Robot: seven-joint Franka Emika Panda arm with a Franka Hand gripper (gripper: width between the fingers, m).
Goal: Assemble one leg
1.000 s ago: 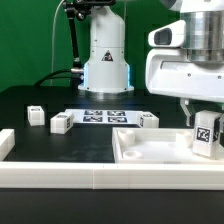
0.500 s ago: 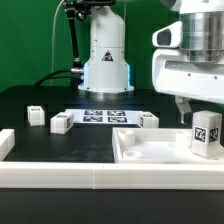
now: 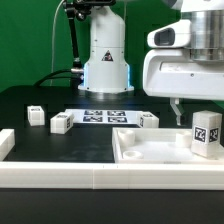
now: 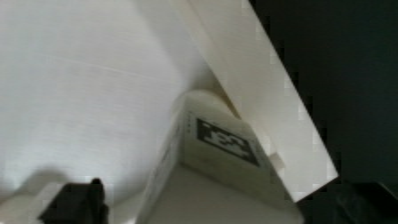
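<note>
A leg (image 3: 207, 133), a small white block with a black-and-white tag, stands upright in the right corner of the large white panel (image 3: 150, 152). My gripper (image 3: 188, 114) hangs over this leg, open and holding nothing. One dark finger (image 3: 178, 109) shows beside the leg. In the wrist view the leg (image 4: 222, 135) sits against the panel's raised rim (image 4: 267, 90), with a finger (image 4: 71, 204) apart from it. Three more legs (image 3: 36, 115) (image 3: 60, 123) (image 3: 149, 120) lie on the black table.
The marker board (image 3: 100, 116) lies in front of the robot base (image 3: 106, 70). A long white rail (image 3: 70, 180) runs along the front edge, with a white piece (image 3: 5, 143) at the far left.
My gripper was around the leg a second ago. It has let go. The leg stays standing in the panel's corner.
</note>
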